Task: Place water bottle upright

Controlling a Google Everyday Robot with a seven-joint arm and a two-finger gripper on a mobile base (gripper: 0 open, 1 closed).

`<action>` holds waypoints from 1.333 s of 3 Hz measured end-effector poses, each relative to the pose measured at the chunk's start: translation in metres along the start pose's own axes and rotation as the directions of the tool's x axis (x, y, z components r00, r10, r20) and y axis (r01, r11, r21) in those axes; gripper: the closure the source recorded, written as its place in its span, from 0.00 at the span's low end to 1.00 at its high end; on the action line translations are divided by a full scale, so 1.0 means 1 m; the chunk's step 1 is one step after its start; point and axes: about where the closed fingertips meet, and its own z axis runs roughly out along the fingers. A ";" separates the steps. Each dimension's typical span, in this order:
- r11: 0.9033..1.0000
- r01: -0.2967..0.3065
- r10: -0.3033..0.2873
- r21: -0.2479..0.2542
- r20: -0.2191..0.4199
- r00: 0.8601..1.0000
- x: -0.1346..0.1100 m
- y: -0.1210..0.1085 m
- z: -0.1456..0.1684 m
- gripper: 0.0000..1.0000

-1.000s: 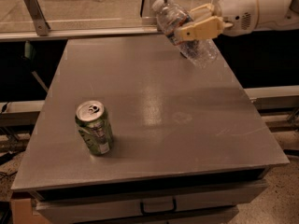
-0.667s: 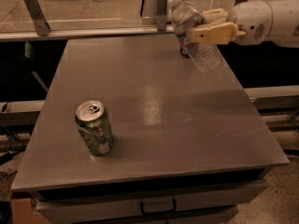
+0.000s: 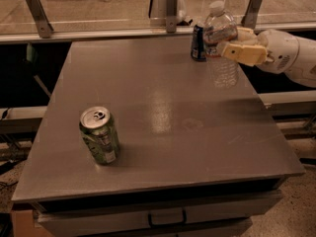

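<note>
Grey and flat, the big metal table [image 3: 163, 132] fills the view. Near its 1 o'clock corner, the small clear ribbed plastic water bottle with a white cap [image 3: 224, 70] is held in the air, still tilted a little. The cream two-finger gripper [image 3: 229, 41] is at the bottle's 3 o'clock side, with its fingers squeezed on the upper part. A dark blue can [image 3: 198, 43] sits just beside the bottle at 10 o'clock. A green soda can [image 3: 99, 135] stands at the table's 8 o'clock.
</note>
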 end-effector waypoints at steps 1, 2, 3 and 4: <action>0.999 0.037 -0.035 -0.019 0.099 0.994 0.010 0.002 -0.014 1.00; 0.997 0.072 -0.065 -0.040 0.160 0.985 0.022 -0.001 -0.025 1.00; 0.994 0.088 -0.074 -0.068 0.186 0.980 0.035 -0.001 -0.031 1.00; 0.993 0.083 -0.065 -0.084 0.194 0.979 0.045 -0.003 -0.035 1.00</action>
